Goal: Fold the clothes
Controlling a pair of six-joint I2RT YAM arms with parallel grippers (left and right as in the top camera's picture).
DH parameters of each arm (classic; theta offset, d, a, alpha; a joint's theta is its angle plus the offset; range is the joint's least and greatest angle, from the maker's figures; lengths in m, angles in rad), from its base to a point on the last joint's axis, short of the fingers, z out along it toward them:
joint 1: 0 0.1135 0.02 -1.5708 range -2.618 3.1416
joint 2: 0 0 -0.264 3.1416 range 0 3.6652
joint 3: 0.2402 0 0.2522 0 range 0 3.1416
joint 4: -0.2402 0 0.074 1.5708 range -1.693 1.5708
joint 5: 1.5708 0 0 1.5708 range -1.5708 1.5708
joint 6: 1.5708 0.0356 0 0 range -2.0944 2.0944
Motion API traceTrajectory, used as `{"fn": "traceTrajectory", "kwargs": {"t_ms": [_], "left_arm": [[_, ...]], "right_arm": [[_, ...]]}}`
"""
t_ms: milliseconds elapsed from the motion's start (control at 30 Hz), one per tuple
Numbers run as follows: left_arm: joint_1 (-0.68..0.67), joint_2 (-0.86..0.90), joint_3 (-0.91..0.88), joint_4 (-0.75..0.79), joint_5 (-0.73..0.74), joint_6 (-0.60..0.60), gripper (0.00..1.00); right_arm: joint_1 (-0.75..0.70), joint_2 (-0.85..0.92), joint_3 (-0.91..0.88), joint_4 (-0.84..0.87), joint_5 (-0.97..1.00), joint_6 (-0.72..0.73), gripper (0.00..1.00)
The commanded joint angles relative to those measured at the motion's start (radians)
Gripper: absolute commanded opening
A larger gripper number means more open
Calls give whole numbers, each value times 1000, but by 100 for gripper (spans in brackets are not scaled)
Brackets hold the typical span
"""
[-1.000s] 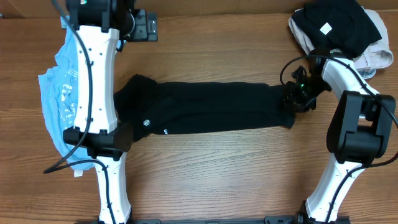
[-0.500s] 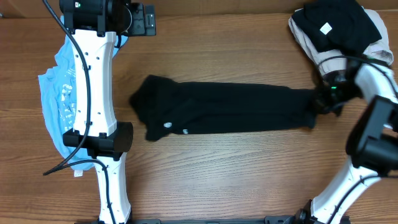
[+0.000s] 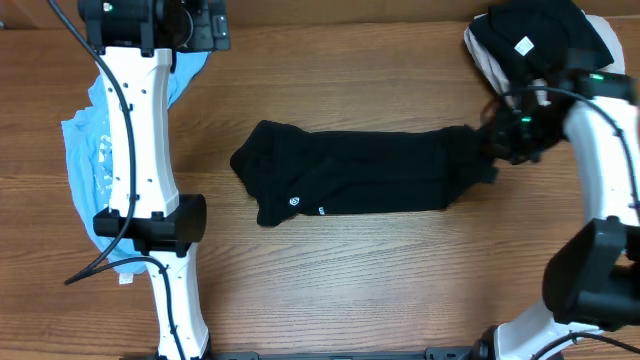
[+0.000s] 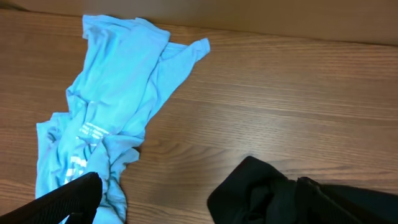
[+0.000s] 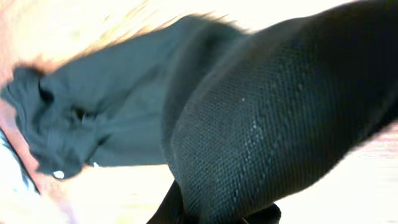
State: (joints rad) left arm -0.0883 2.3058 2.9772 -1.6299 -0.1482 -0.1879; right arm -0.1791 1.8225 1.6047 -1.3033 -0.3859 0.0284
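A black garment (image 3: 360, 178) lies stretched across the table's middle, with a small white logo near its left end. My right gripper (image 3: 497, 140) is shut on its right end, which is lifted and bunched; the cloth fills the right wrist view (image 5: 261, 124). A light blue shirt (image 3: 90, 150) lies crumpled at the left, also in the left wrist view (image 4: 112, 93). My left gripper (image 3: 195, 25) is at the far back left, above the blue shirt's top. Its fingers are spread wide and empty. The black garment's left end (image 4: 273, 193) shows in the left wrist view.
A pile of folded clothes, black on beige (image 3: 545, 45), sits at the back right corner. The left arm's white links (image 3: 140, 150) stretch over the blue shirt. Bare wood lies in front of the black garment.
My right gripper pulled the black garment to the right, then moved back left and up, bunching its right end. My left gripper drew back toward the far left corner.
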Motion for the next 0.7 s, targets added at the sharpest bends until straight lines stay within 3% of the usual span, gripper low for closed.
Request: {"fn": "traceTrajectory", "kwargs": {"t_ms": [0, 233, 533, 667], "left_arm": [[4, -4, 8, 11, -12, -19, 100], [4, -4, -13, 14, -8, -19, 100], [4, -4, -58, 16, -8, -19, 100], [4, -4, -58, 16, -9, -19, 100]], "right_arm": [[138, -13, -4, 29, 60, 29, 4], [337, -8, -83, 182, 111, 132, 4], [471, 39, -186, 354, 115, 182, 8], [521, 56, -187, 408, 115, 182, 28]]}}
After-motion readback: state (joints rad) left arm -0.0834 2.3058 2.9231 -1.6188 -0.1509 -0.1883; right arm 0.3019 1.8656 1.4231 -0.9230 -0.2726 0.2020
